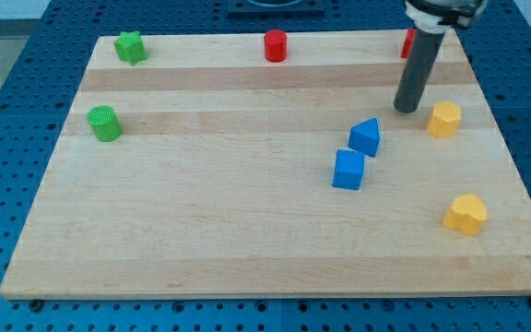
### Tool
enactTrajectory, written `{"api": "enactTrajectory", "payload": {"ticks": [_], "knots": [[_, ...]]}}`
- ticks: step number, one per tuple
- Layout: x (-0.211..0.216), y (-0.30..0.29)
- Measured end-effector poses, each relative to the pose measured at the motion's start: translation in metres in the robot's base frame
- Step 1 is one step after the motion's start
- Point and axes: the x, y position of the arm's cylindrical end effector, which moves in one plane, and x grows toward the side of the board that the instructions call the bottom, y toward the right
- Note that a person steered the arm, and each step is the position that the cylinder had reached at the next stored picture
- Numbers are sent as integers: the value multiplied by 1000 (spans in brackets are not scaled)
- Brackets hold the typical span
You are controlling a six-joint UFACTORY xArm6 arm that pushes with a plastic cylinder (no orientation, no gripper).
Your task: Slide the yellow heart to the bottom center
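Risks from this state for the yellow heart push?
1. My tip sits just left of the yellow hexagonal block, not the yellow heart at lower right; heading straight down-right may knock the wrong yellow block.
2. The heart lies close to the board's right edge; a misaligned push could slide it off.
3. The blue blocks lie left of the heart; a high leftward path might clip them.

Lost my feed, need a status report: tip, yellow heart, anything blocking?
My tip left of yellow hexagon, not touching. Yellow heart lower right, untouched. Path to bottom center open.
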Motion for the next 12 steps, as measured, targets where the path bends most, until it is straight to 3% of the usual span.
{"api": "enactTrajectory", "payload": {"ticks": [3, 5, 8, 11, 12], "knots": [[50, -8], [107, -7], [115, 79], [186, 76], [185, 50]]}}
